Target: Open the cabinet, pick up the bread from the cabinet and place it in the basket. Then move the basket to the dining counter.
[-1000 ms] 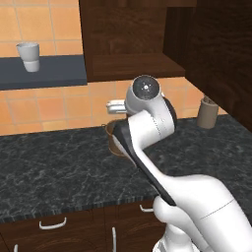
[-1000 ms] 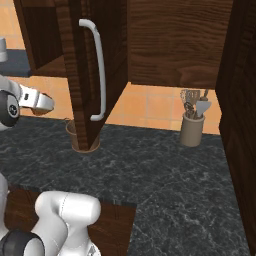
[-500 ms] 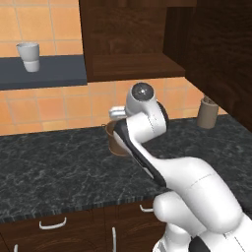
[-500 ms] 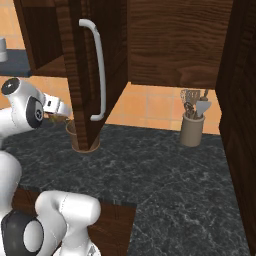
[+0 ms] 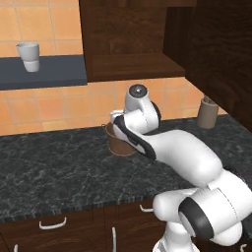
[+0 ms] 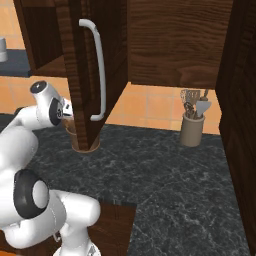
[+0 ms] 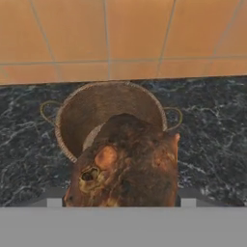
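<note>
Bread (image 7: 126, 164), grasped by the gripper (image 7: 120, 202), hangs over the basket (image 7: 91, 113) on black speckled worktop (image 5: 54, 167).

Nothing readable is showing anywhere: no text, label, brand, number or sign is appearing on any surface in these views.

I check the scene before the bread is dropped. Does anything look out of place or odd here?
Nothing is spilled or damaged. The cabinet door stands open over the black worktop, as the task needs. The bread is held in the gripper above the upright basket, not yet inside it.
</note>
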